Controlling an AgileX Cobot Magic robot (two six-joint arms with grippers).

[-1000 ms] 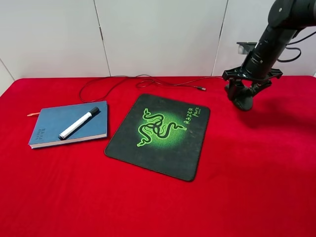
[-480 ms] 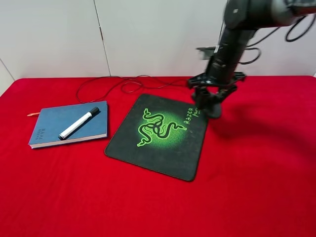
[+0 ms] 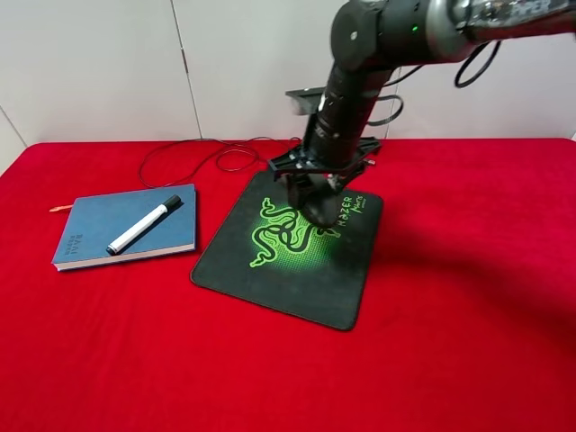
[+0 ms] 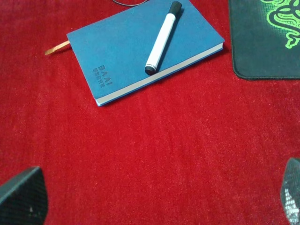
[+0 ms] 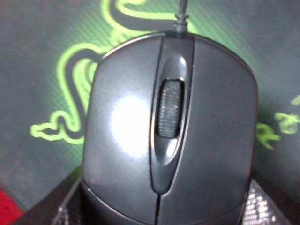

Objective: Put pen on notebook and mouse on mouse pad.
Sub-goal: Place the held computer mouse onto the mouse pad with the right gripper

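Exterior high view showed the right tool (image 3: 317, 200) hanging over the far right part of the mouse pad (image 3: 270, 270), its fingers pinched on the sides of the mouse (image 3: 321, 209), which sat just above the pad near the green lettering; whether the mouse touched the pad could not be told. The mouse's cable (image 3: 193, 153) trailed off the pad's far edge and looped across the far side of the red desk (image 3: 468, 342). The pad lay at a slant in the middle of the desk, with its near right corner closest to the camera and bare cloth all round it. The notebook (image 3: 99, 225) lay to the left, apart from the pad's left edge by a narrow strip of cloth, with the pen (image 3: 142, 225) resting diagonally on its cover and the orange ribbon sticking out at its far left corner. Wide open desk stretched to the right and near sides. Half a second earlier the arm had stood farther right, the mouse at the pad's far right edge; a second earlier it had been well off the pad on the right. In the left wrist view the left tool (image 4: 154, 206) was spread wide above bare cloth near the notebook (image 4: 136, 42), holding nothing. The right wrist view was filled by the mouse (image 5: 171, 136) over the green logo.
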